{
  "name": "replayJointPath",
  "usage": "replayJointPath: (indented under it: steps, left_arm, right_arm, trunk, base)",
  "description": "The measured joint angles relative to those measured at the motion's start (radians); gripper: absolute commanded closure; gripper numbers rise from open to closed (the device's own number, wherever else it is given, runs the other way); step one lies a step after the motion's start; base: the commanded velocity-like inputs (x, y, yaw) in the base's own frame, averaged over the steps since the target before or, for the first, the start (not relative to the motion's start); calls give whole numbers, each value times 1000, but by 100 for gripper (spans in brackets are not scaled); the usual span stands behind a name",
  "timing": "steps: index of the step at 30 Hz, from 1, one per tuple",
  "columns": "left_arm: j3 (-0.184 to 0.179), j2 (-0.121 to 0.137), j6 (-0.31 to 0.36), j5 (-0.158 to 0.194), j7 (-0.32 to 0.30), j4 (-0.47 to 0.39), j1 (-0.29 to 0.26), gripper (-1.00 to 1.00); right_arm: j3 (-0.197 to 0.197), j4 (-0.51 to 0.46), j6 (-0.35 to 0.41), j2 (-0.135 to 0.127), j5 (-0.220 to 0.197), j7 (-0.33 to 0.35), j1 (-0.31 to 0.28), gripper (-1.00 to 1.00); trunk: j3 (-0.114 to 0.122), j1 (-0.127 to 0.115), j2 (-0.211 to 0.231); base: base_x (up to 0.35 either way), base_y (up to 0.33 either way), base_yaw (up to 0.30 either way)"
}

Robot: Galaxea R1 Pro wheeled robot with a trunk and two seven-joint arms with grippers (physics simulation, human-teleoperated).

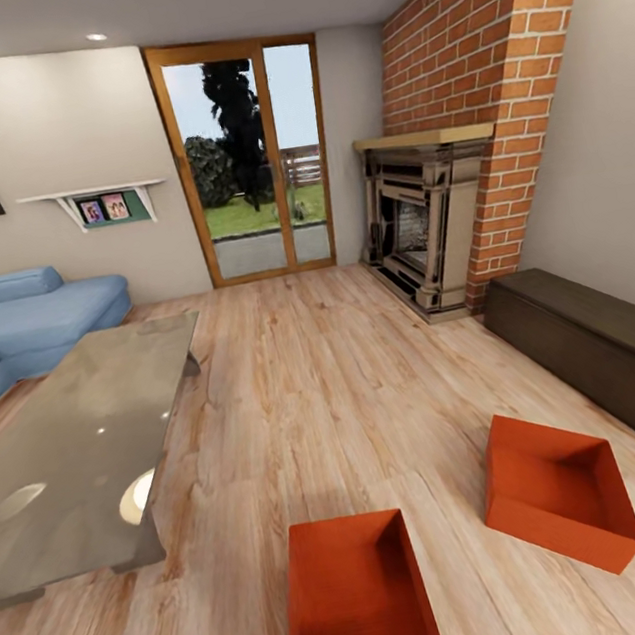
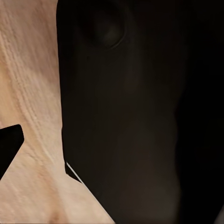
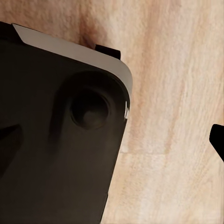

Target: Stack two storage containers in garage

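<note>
2 orange-red open-top bins sit on the light wood plank floor (image 1: 306, 380): the near container (image 1: 357, 595) squarely ahead, the other container (image 1: 556, 491) off to its right, turned at an angle (they lie near each other, not touching). Both have plain, slightly tapered walls. To the left stands a glass table (image 1: 73, 443) before a blue sofa (image 1: 26, 323); a brick chimney (image 1: 486, 82) with a dark fireplace (image 1: 416, 228) rises beyond, beside glazed doors (image 1: 246, 156). Both wrist views show dark robot body over planks; whether either gripper's fingers are spread or closed, I cannot tell.
</note>
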Motion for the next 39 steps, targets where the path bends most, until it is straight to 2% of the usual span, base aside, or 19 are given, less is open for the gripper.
replayJointPath:
  steps: [10, 18, 27, 39]
  left_arm:
    - [0, 0, 0, 0, 0, 0, 0, -100]
    - [0, -1, 0, 0, 0, 0, 0, -100]
    - [0, -1, 0, 0, 0, 1, 0, -100]
    - [0, -1, 0, 0, 0, 0, 0, -100]
  right_arm:
    - [0, -1, 0, -1, 0, 0, 0, -100]
    - [-1, 0, 0, 0, -1, 0, 0, -100]
    - [-2, -1, -1, 0, -26, 4, 0, -100]
    - [-2, -1, 0, 1, -29, 3, 0, -100]
  trunk:
    - [-10, 0, 0]
    - [-13, 0, 0]
    - [-18, 0, 0]
    - [-21, 0, 0]
  base:
    - [0, 0, 184]
    - [0, 0, 24]
    - [0, 0, -96]
    - [0, 0, -108]
